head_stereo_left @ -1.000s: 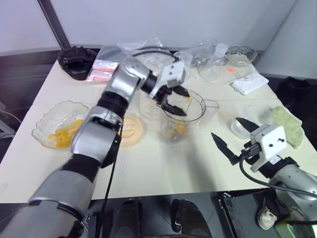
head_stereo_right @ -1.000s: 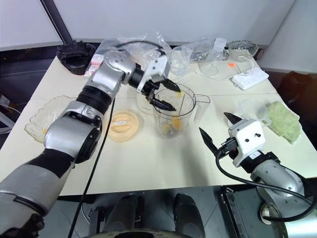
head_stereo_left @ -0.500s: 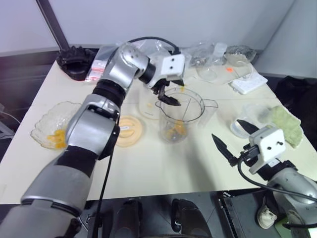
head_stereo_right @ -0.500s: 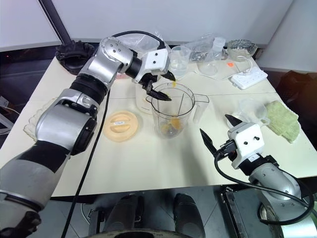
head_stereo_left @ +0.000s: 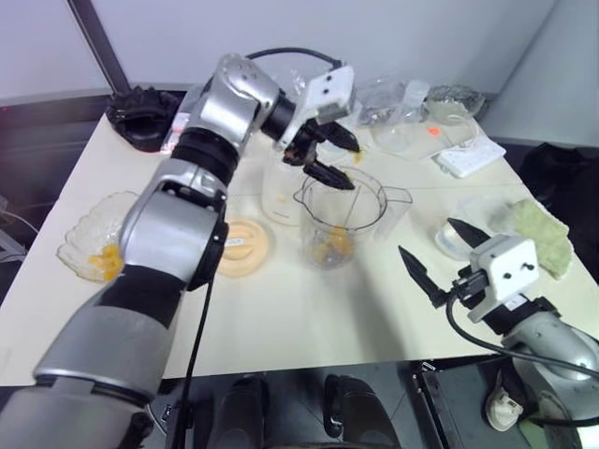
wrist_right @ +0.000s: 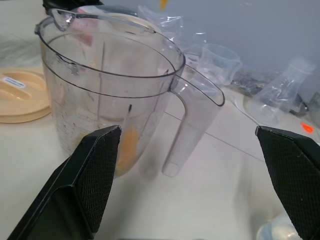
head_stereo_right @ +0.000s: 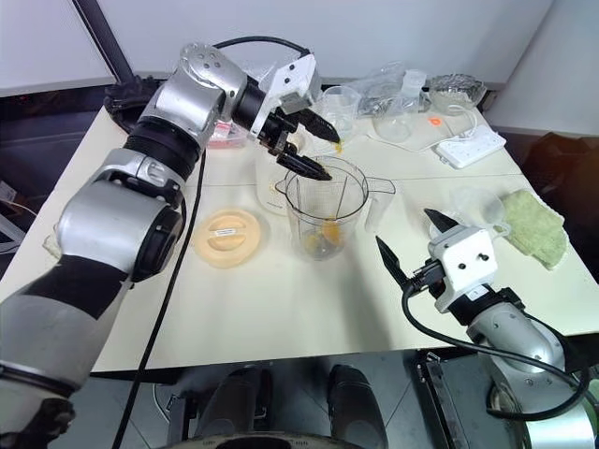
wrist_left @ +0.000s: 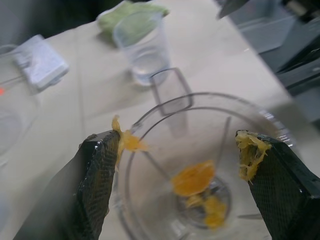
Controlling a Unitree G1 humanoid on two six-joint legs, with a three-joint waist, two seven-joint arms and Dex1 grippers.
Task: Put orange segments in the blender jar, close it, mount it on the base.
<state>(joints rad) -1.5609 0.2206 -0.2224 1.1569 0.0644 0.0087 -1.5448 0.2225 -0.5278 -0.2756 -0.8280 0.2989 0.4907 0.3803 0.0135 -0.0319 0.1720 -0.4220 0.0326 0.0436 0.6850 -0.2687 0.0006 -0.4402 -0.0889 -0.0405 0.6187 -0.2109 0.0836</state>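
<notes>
Inside the tall clear plastic blender jar (head_stereo_right: 325,213) a few glossy orange segments (wrist_left: 196,180) already lie, more wait in the scalloped glass bowl (head_stereo_left: 86,245) well left of it, and with both end effectors, left (head_stereo_right: 311,149) and right (head_stereo_right: 416,244), spread empty, lidding and mounting remain.

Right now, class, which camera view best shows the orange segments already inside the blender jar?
The left wrist view: it looks straight down into the blender jar at the orange segments around the blade. The eye views and the right wrist view show them as an orange patch through the jar's wall.
</notes>
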